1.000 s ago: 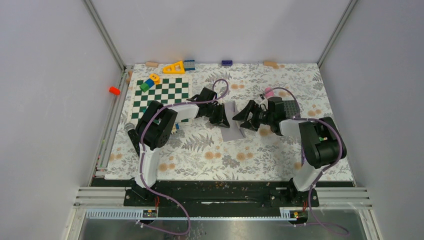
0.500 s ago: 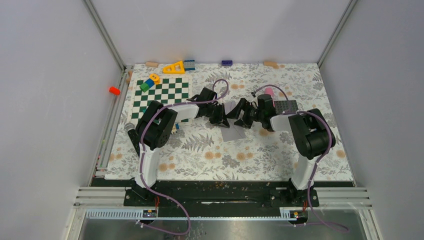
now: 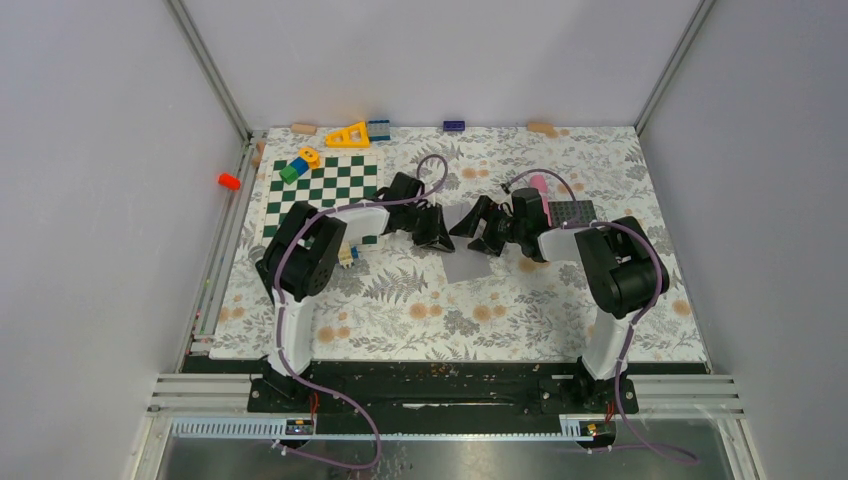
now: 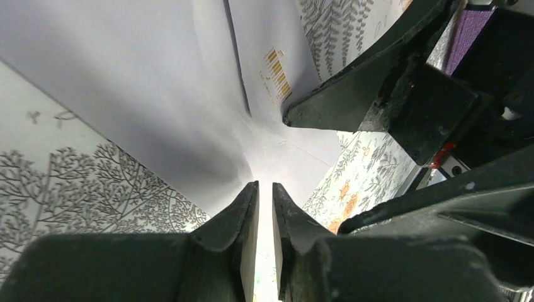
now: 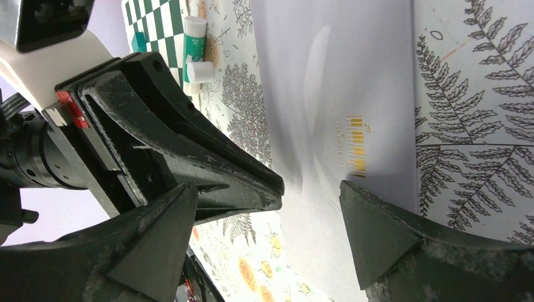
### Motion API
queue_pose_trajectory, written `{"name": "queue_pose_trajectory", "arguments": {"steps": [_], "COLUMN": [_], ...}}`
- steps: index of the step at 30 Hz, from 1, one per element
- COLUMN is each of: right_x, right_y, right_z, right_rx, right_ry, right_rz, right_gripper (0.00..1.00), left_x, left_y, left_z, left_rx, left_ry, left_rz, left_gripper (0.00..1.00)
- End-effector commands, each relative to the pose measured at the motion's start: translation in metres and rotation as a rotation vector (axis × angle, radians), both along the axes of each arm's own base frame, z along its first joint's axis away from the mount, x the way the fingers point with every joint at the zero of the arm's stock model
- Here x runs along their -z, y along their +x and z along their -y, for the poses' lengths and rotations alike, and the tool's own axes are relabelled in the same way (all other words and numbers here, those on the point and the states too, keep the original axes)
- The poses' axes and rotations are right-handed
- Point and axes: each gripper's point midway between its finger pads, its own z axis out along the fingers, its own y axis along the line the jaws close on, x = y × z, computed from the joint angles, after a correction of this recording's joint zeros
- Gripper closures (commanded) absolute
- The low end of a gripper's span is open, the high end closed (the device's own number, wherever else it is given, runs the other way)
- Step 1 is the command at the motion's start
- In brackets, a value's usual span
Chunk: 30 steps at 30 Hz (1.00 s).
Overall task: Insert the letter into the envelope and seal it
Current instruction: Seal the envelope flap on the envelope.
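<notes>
The pale envelope (image 3: 463, 266) lies flat on the floral table, its far part under both grippers. In the left wrist view the envelope (image 4: 157, 94) shows a crease and a small orange barcode print. My left gripper (image 4: 264, 189) points at that crease with its jaws a thin slit apart and nothing visibly between them. My right gripper (image 5: 269, 184) is wide open above the envelope (image 5: 340, 82), and the left gripper's fingers (image 5: 208, 163) reach in between its jaws. From above, the left gripper (image 3: 443, 238) and right gripper (image 3: 472, 234) nearly meet. The letter does not show apart from the envelope.
A green chessboard (image 3: 320, 190) with coloured blocks (image 3: 300, 165) lies at the back left. A glue stick (image 5: 195, 44) rests near the left arm. Behind the right arm sit a dark studded plate (image 3: 572, 212) and a pink object (image 3: 538, 183). Small blocks line the back wall.
The right gripper has swung left over the envelope until it meets the left gripper. The left gripper has edged back to the left, and its jaws have parted slightly.
</notes>
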Motion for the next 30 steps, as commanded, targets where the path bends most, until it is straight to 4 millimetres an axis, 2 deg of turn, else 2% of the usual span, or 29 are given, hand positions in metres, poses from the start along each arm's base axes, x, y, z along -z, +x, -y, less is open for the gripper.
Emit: {"name": "queue_pose_trajectory", "arguments": {"steps": [1,12,19,23,30], "right_x": [0.009,0.015,0.011,0.013,0.017], "right_y": [0.007,0.006,0.005,0.004,0.001], "right_z": [0.004,-0.001,-0.003,-0.003,-0.002], "right_rx": [0.034,0.055,0.063,0.066,0.068], "right_ry": [-0.052,-0.004,0.024,0.031,0.027], "right_rz": [-0.001,-0.049,-0.061,-0.070,-0.080], "right_gripper": [0.09,0.10,0.11,0.13,0.13], "left_x": [-0.037,-0.032,-0.017,-0.012,0.001], "left_y": [0.014,0.023,0.036,0.043,0.054], "left_z": [0.014,0.033,0.036,0.034,0.025], "left_rx": [0.012,0.020,-0.007,-0.034,-0.084], "left_ry": [-0.109,-0.176,-0.143,-0.124,-0.054], "left_rz": [0.061,0.007,-0.015,-0.012,-0.020], "left_gripper": [0.86,0.86,0.86,0.87,0.95]}}
